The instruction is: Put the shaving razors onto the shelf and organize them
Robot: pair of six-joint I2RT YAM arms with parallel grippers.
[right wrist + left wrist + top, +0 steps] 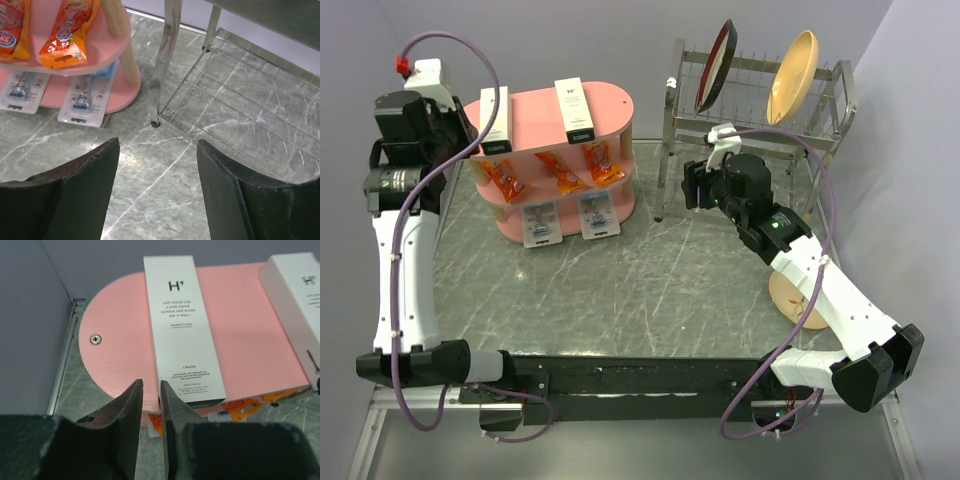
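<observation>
Two shaving razors (540,222) (598,212) lie side by side on the bottom board of the pink shelf (535,110), their clear packs jutting over its front edge. The right wrist view shows both razors (20,90) (82,100) under the shelf's middle board. My left gripper (150,382) hovers over the near left edge of the shelf's top board (120,335), in front of a white box (182,325). Its jaws stand a narrow gap apart with nothing between them. My right gripper (157,150) is open and empty over bare table, right of the shelf.
Two long white boxes (495,120) (575,110) lie flat on the top board and orange snack packets (560,170) lie on the middle one. A metal dish rack (760,130) holding a dark plate (717,65) and a tan plate (792,75) stands at the back right. A tan dish (798,300) lies under the right arm.
</observation>
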